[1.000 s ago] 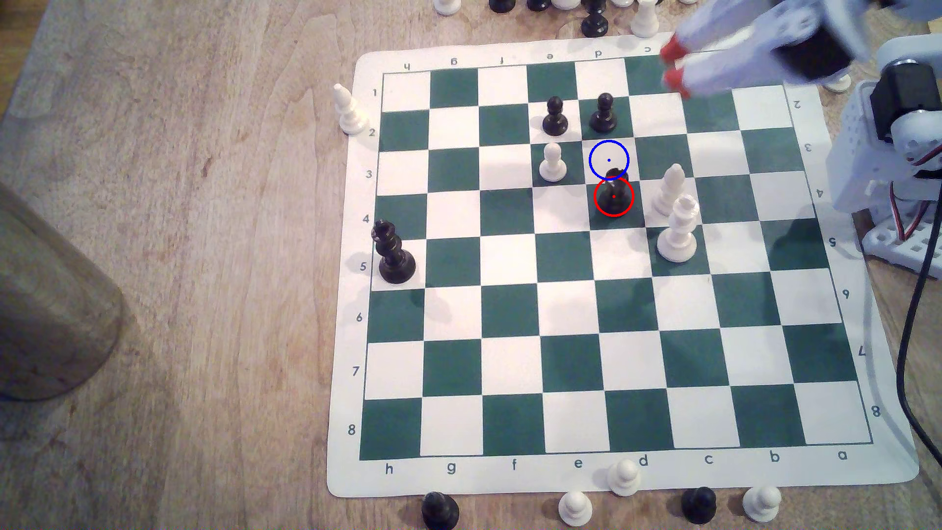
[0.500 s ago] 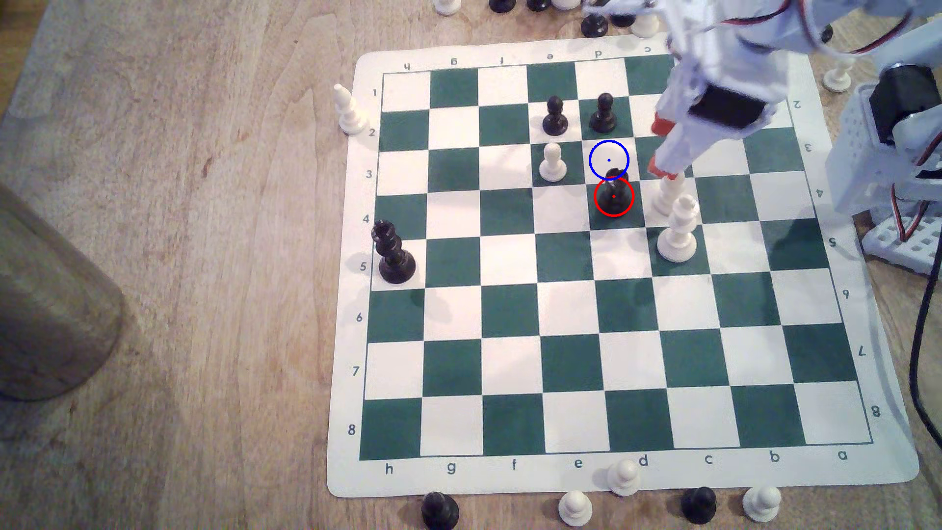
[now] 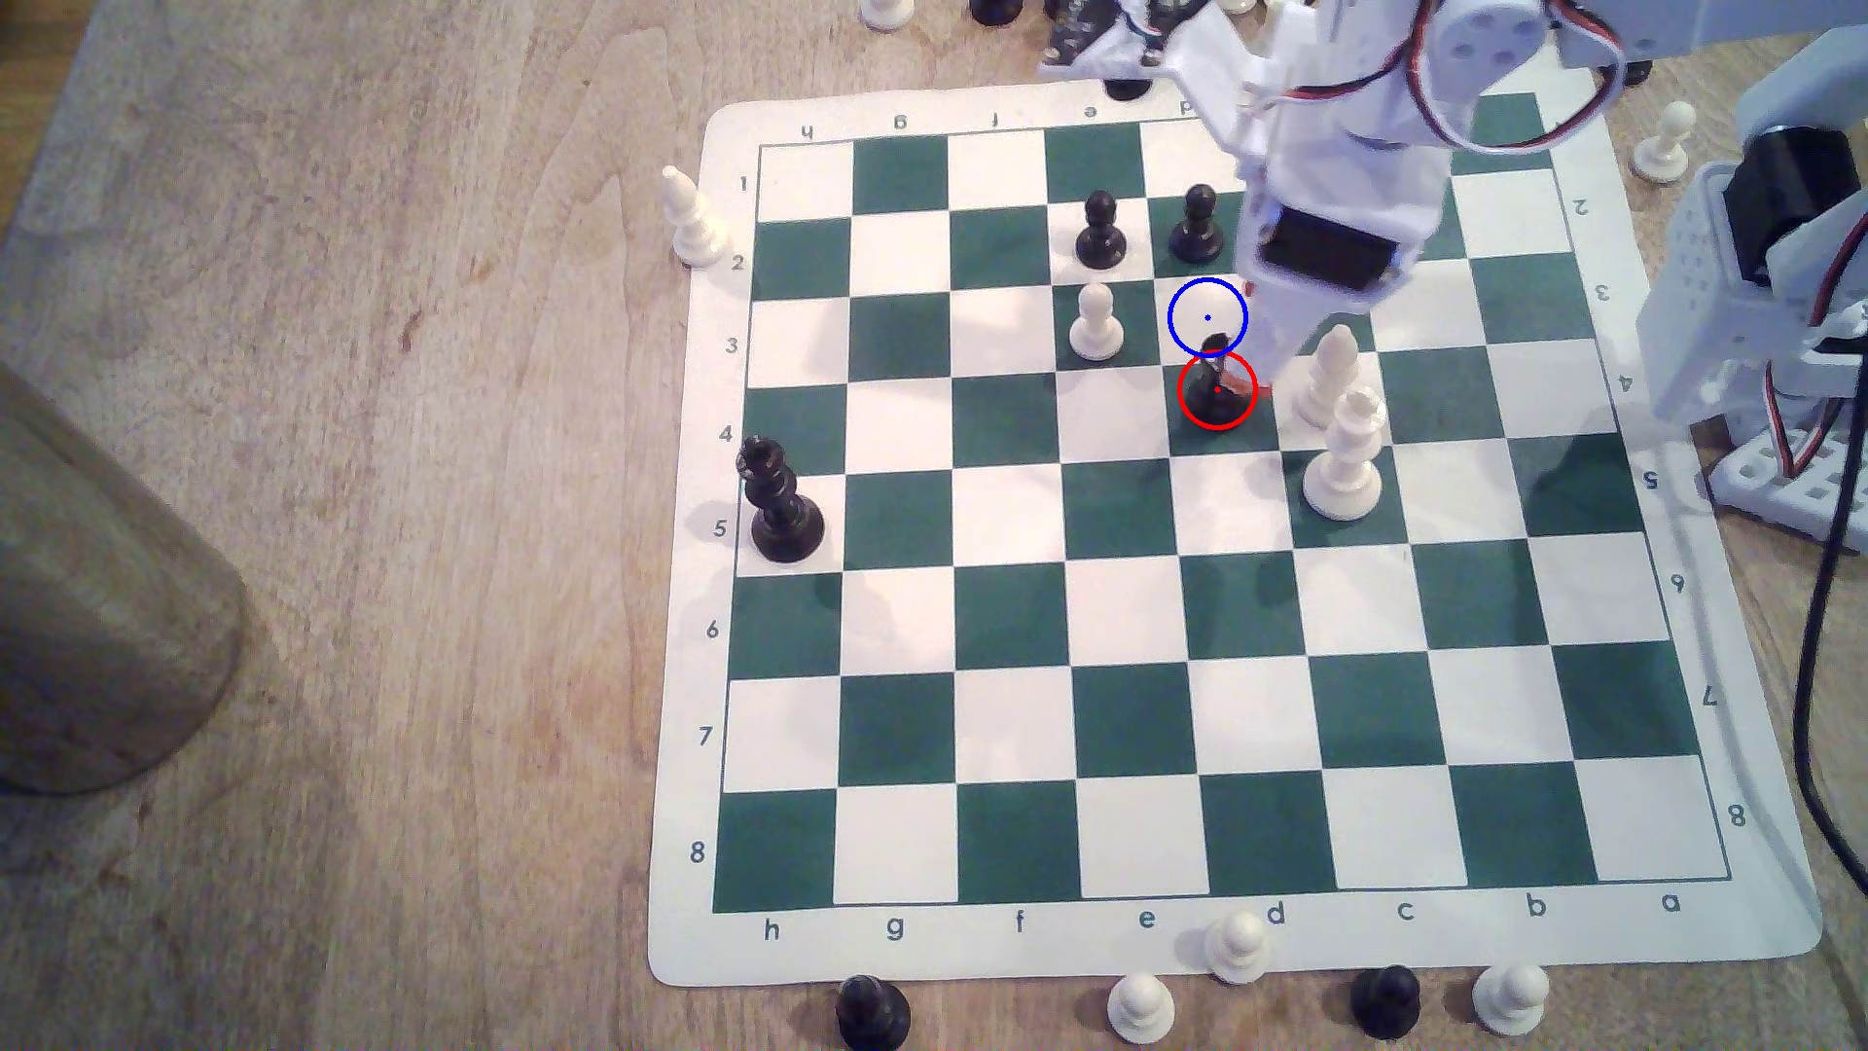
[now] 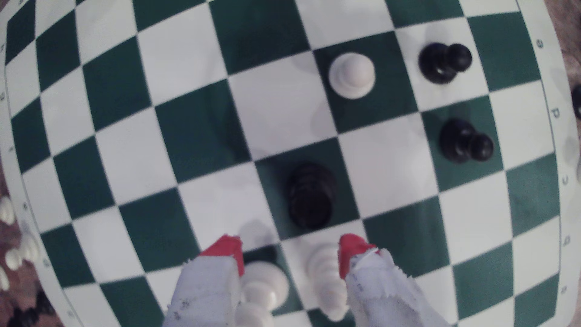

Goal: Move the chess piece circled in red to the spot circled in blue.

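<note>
Chess piece point(image 3: 1216, 396), glossy black and ringed in red, stands upright on a green square of the board point(image 3: 1021, 616) in the exterior view. Directly on its far side lies the spot point(image 3: 1207, 317), a white square marked by a blue circle with a centre dot; the piece's head overlaps the lower edge of that ring. The tool point(image 4: 289, 251) is spread apart and grips nothing: in the wrist view its two red-tipped fingers point(image 4: 228, 250) stand on either side of a gap, short of the black piece point(image 4: 311, 195) and not touching it. Between and under the fingers sit two white pieces point(image 4: 327, 276). In the exterior view these white pieces point(image 3: 1339, 424) stand just to the right of the ringed piece. Two black pawns point(image 3: 1100, 232) stand on the far side of the spot, and a white pawn point(image 3: 1096, 323) stands to its left. A tall black crowned piece point(image 3: 778, 500) stands at the board's left edge on a white square.
</note>
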Motion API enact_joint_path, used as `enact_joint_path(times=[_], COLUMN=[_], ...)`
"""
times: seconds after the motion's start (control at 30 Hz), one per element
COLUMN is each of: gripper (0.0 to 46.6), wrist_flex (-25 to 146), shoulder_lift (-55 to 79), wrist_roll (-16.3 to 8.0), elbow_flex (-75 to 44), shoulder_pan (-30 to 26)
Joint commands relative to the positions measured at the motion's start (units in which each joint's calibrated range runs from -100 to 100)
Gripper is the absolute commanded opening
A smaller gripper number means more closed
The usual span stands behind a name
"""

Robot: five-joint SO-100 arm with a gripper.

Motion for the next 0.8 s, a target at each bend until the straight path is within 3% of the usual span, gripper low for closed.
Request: enact_joint_path(times=[0.0, 0.3, 0.77], gripper=[15.4, 15.9, 14.8], wrist_flex=[-0.9, -0.9, -5.1], shoulder_lift=[2.6, 7.0, 12.8], wrist_roll=[-1.1, -0.1, -0.5], elbow_flex=[-7.0, -6.8, -6.8], shoulder_pan=[-0.6, 1.5, 2.3])
